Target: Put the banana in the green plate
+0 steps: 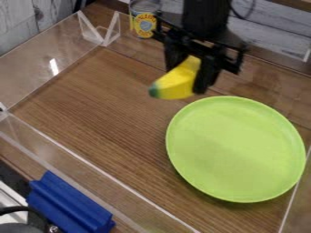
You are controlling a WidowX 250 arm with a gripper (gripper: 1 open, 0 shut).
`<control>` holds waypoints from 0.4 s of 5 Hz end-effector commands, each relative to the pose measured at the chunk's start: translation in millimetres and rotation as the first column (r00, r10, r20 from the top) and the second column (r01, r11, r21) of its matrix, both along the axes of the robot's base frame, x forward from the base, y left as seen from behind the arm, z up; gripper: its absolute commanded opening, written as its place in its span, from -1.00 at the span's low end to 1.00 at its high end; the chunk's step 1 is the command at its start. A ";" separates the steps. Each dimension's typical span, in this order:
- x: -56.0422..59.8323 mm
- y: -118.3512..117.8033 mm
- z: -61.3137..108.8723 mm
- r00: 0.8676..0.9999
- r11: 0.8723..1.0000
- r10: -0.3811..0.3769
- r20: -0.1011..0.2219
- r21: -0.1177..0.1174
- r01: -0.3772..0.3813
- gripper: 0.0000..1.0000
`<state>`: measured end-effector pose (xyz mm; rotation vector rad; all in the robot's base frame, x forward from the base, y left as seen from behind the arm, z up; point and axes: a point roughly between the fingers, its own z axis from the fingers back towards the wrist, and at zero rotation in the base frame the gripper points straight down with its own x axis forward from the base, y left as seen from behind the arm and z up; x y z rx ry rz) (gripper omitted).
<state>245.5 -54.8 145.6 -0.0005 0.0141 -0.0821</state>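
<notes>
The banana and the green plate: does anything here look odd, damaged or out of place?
Nothing stands out. The banana hangs tilted in the shut gripper, above the wood just beside the green plate, which lies flat, empty and undamaged.

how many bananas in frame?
1. The banana is held in the shut gripper, off the table, just up-left of the green plate. No others visible.

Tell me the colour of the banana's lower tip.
Greenish, on the yellow banana; only the camera view shows it.
</notes>
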 end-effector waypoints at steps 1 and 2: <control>-7.6 -29.2 12.0 0.999 1.000 0.011 0.052 -0.009 -0.011 -1.00; -11.2 -52.4 4.4 0.998 1.000 0.018 0.056 -0.004 -0.017 -1.00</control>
